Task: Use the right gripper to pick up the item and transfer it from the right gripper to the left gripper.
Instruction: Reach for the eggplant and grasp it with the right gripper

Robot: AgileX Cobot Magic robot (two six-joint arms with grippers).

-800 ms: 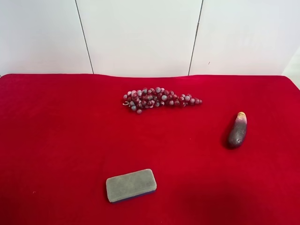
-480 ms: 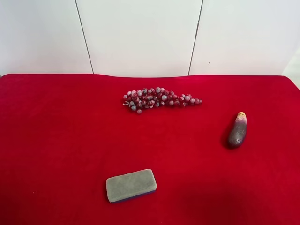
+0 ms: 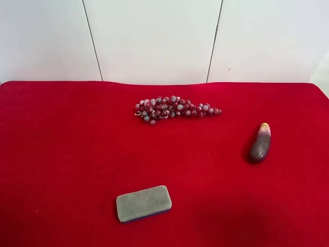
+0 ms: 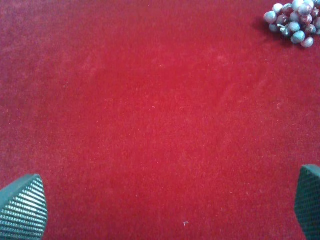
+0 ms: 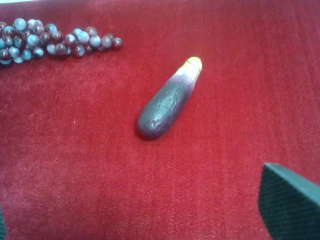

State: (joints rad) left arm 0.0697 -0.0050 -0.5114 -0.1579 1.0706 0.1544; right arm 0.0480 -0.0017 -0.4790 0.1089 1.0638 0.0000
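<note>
Well, my right gripper (image 5: 145, 217) stands wide open and empty, with the item (image 5: 167, 100) lying on the red cloth (image 5: 75, 150) ahead of it, untouched; my left gripper (image 4: 165, 205) gapes equally wide, grapes (image 4: 295, 20) well ahead.

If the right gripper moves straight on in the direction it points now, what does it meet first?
Most likely the eggplant toy, which lies on the red cloth nearly centred ahead of the open right gripper. Depth is unclear, so the cloth might come first.
</note>
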